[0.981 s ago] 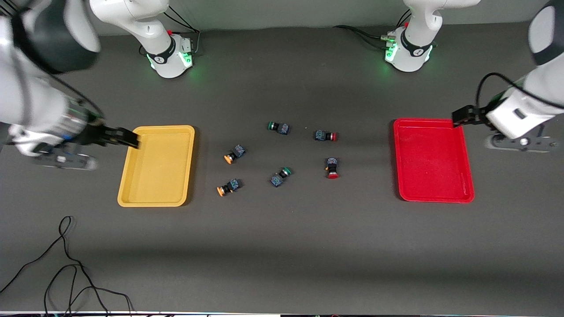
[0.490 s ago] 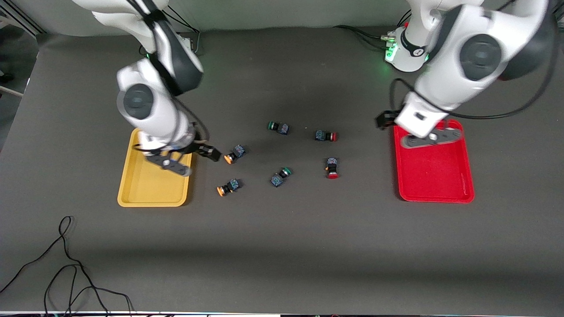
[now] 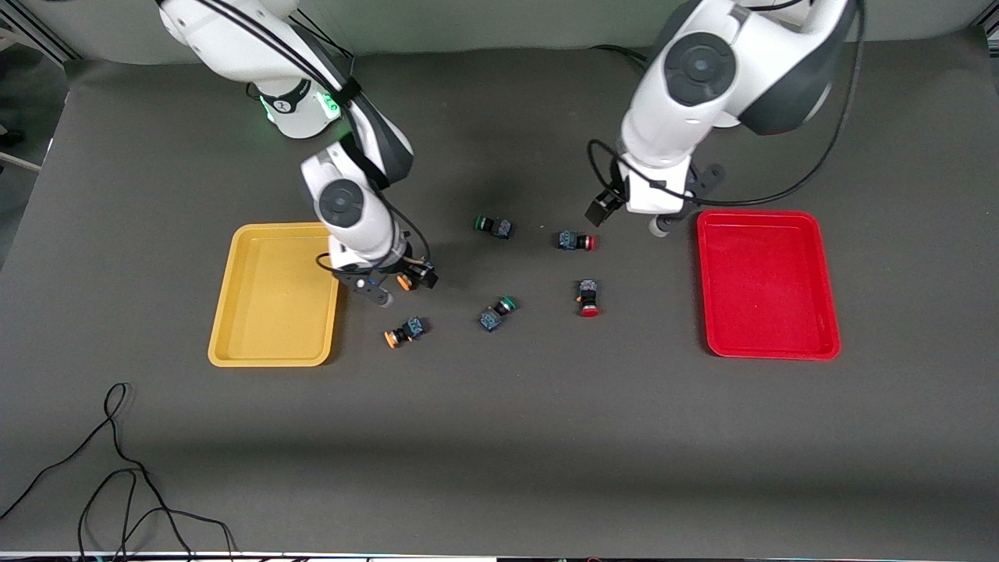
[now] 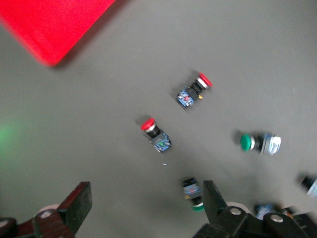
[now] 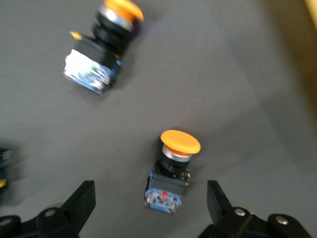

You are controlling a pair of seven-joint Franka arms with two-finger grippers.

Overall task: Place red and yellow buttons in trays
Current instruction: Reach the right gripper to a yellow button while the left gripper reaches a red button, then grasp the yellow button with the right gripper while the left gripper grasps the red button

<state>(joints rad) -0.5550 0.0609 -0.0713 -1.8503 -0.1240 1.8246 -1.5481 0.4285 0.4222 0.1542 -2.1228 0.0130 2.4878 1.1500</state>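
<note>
The yellow tray (image 3: 273, 312) lies toward the right arm's end of the table and the red tray (image 3: 769, 289) toward the left arm's end; both hold nothing. My right gripper (image 3: 417, 275) is open just over one yellow button (image 3: 403, 282), which lies between its fingers in the right wrist view (image 5: 171, 171). The second yellow button (image 3: 405, 332) lies nearer the front camera. My left gripper (image 3: 601, 209) is open and empty, still high above the table, short of the red button (image 3: 577, 241). The other red button (image 3: 588, 299) lies nearer the camera. Both red buttons show in the left wrist view (image 4: 156, 135), (image 4: 193, 89).
Two green-capped buttons (image 3: 493, 226), (image 3: 497, 312) lie on the table between the yellow and red ones. A black cable (image 3: 117, 468) loops on the table near the front camera at the right arm's end.
Both arms swung in from the table's ends. The right gripper moved from the yellow tray to over a yellow button. The left gripper moved off the red tray toward a red button, still high above the table.
</note>
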